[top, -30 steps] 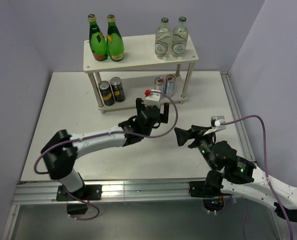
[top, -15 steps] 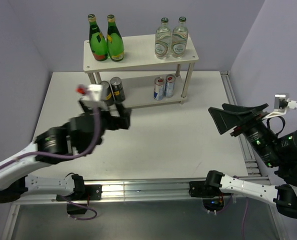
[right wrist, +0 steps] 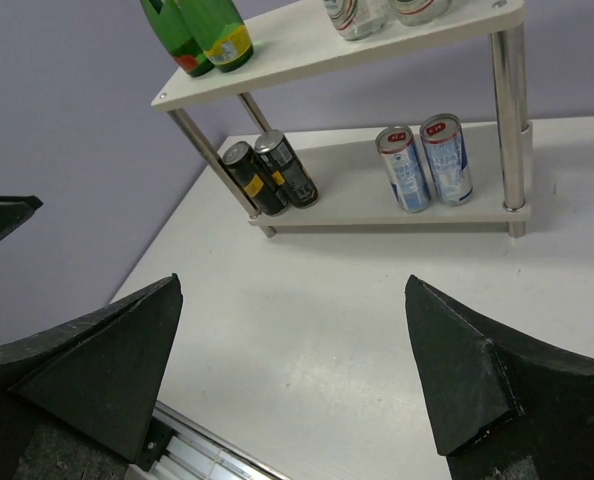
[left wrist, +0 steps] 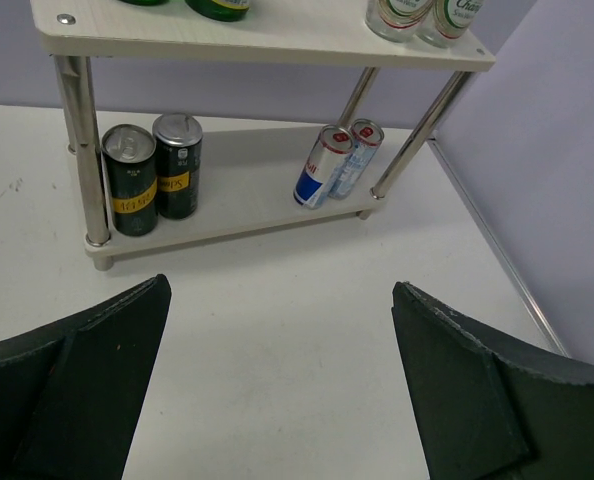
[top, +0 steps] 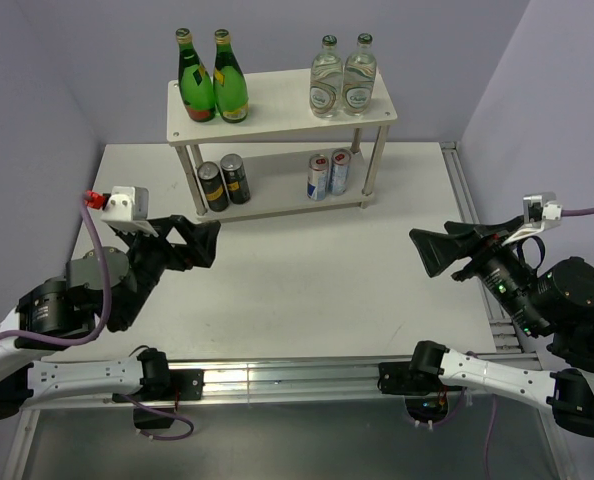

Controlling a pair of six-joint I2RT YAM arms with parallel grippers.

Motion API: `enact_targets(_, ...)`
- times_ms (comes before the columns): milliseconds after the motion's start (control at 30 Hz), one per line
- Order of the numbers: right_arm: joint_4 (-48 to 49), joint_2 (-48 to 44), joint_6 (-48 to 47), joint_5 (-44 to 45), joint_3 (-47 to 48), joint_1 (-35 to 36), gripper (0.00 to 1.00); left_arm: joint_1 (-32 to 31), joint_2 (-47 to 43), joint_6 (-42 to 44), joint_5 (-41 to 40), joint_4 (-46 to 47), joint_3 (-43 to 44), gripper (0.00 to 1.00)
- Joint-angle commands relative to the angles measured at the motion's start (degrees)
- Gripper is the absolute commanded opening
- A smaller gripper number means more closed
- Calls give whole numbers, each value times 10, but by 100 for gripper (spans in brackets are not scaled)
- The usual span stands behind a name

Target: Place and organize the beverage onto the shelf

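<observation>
The shelf (top: 277, 118) stands at the back of the table. Its top board holds two green bottles (top: 213, 82) on the left and two clear bottles (top: 343, 78) on the right. The lower board holds two dark cans with yellow labels (top: 224, 183) and two slim silver cans (top: 329, 174). My left gripper (top: 205, 243) is open and empty, in front of the shelf's left end and well short of it. My right gripper (top: 425, 252) is open and empty, to the right of the shelf. Both wrist views show the shelf (left wrist: 267, 40) (right wrist: 377, 45) and bare table between the open jaws.
Purple walls close in the table at the back and on both sides. A metal rail (top: 277, 380) runs along the near edge. The table's right edge (top: 467, 215) lies beside my right gripper. One left finger (right wrist: 2, 215) shows at the left edge of the right wrist view.
My left arm has drawn back from the silver cans on the lower shelf to the near left, open and empty. My right arm has pulled back to the right.
</observation>
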Motion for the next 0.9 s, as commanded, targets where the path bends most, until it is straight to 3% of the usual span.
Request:
enact_targets(0, 1, 11, -18, 14, 9, -3, 100, -2, -1, 19, -14, 17, -4, 99)
enact_targets(867, 47, 16, -41, 23, -18, -3, 100, -2, 3, 31, -32, 31, -29, 99)
